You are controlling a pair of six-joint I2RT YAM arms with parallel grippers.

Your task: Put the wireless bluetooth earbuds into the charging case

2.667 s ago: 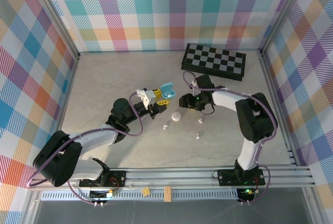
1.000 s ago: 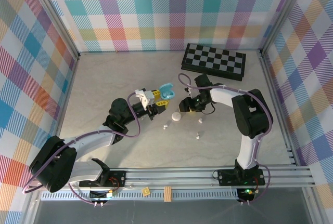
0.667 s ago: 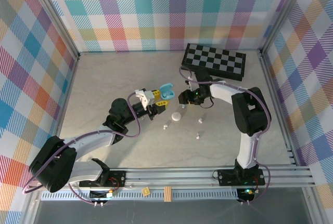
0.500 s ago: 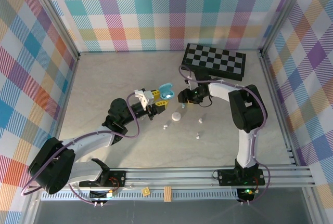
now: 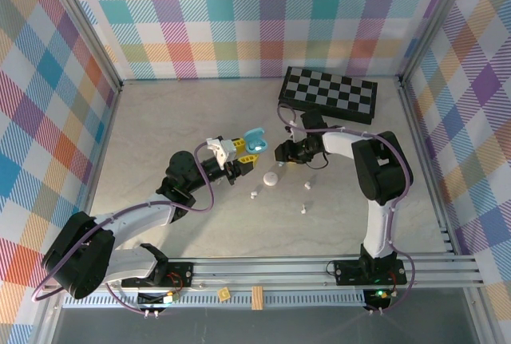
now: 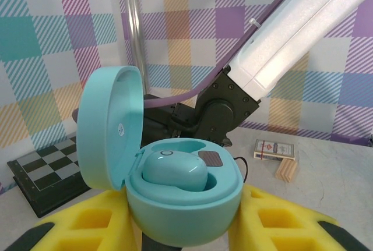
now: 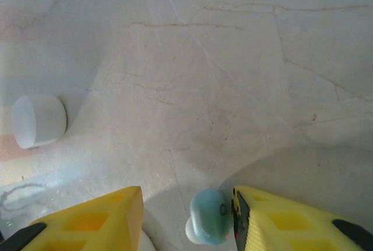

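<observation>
My left gripper (image 5: 237, 155) is shut on the open teal charging case (image 5: 254, 140), held above the table. In the left wrist view the case (image 6: 183, 204) has its lid (image 6: 111, 126) swung up, and one teal earbud (image 6: 173, 173) sits in its well between the yellow fingers (image 6: 274, 225). My right gripper (image 5: 282, 152) is low over the table just right of the case. In its wrist view that gripper (image 7: 186, 204) is open, with a light blue earbud (image 7: 210, 216) against the right finger (image 7: 280, 222) and a gap to the left finger. Three white earbuds (image 5: 253, 195) (image 5: 306, 187) (image 5: 303, 210) lie on the table.
A white round case (image 5: 271, 178) (image 7: 38, 120) sits on the table between the grippers. A folded chessboard (image 5: 329, 94) lies at the back right. A small card box (image 6: 274, 149) and a wooden block (image 6: 287, 169) lie beyond the teal case. Plaid walls enclose the table.
The right gripper came down a little and turned, and its forearm swung. The left arm and the teal case stayed nearly still.
</observation>
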